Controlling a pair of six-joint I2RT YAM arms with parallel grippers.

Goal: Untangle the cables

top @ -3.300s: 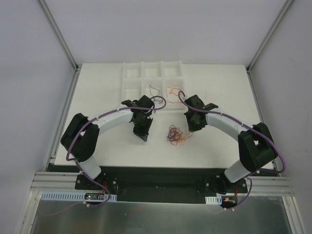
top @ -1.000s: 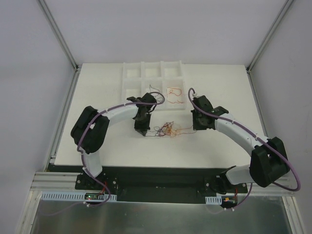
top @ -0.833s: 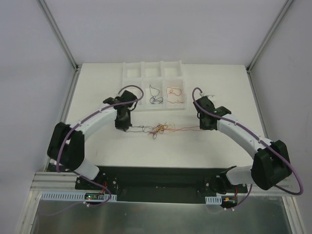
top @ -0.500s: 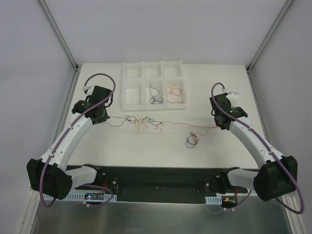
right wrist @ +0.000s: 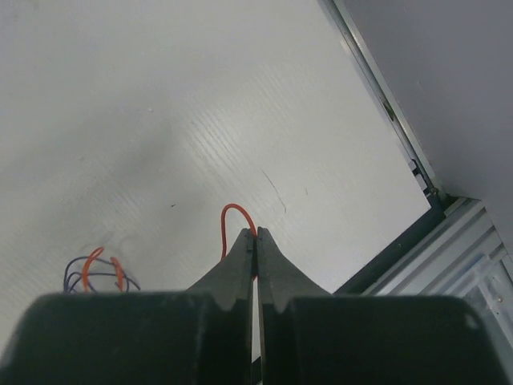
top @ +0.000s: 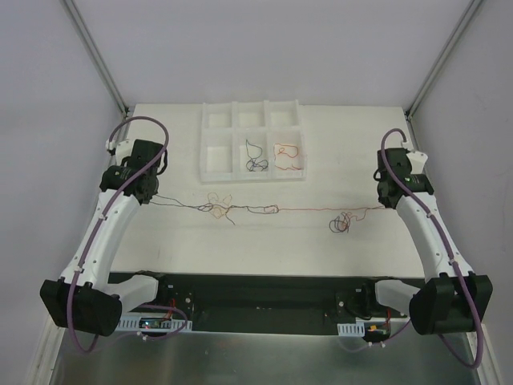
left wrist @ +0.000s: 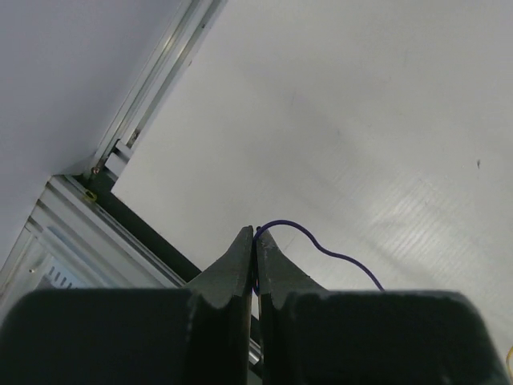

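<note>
white desk (top: 321,249) spreads out below. left fingers (left wrist: 244,257) are clamped on a blue wire (left wrist: 321,250), right fingers (right wrist: 247,250) on a red wire (right wrist: 232,212). between them the cables (top: 272,209) stretch in one line across the desk, a small knot (top: 342,222) near the right end.

A white board (top: 264,249) fills the middle of the top view. Toward its upper edge, just left of centre, sits a white tray (top: 218,156) with six compartments in two rows of three. Grey walls (top: 256,48) close off the upper frame. One aluminium post (top: 96,56) slants in at upper left and a second post (top: 445,56) at upper right. Below the board lie a black plate (top: 264,290), an aluminium rail (top: 88,301) and a bare metal sheet (top: 264,357).
</note>
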